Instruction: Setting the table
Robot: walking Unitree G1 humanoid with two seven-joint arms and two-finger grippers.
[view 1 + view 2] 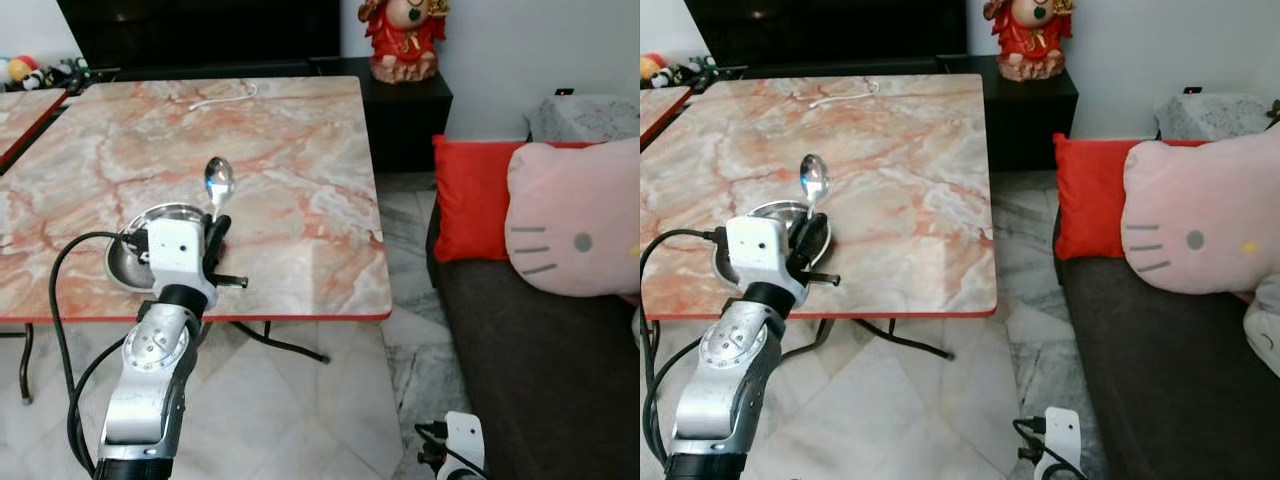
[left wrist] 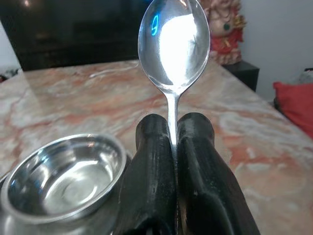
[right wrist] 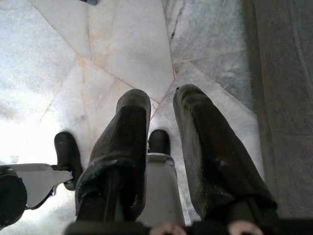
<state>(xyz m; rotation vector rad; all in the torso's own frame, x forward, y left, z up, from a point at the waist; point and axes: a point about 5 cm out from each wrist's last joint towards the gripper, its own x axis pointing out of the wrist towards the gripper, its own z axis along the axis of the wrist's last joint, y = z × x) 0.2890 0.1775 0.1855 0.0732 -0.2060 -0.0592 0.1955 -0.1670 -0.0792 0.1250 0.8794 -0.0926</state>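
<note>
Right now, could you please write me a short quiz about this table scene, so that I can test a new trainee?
1. True or false: the left end effector is shut on the spoon.
2. Which thing lies on the marble table beside the spoon: A) a steel bowl, B) a glass cup, C) a fork?
3. Fill in: the right end effector hangs over the ____.

Key: 1 true; 2 A; 3 floor.
</note>
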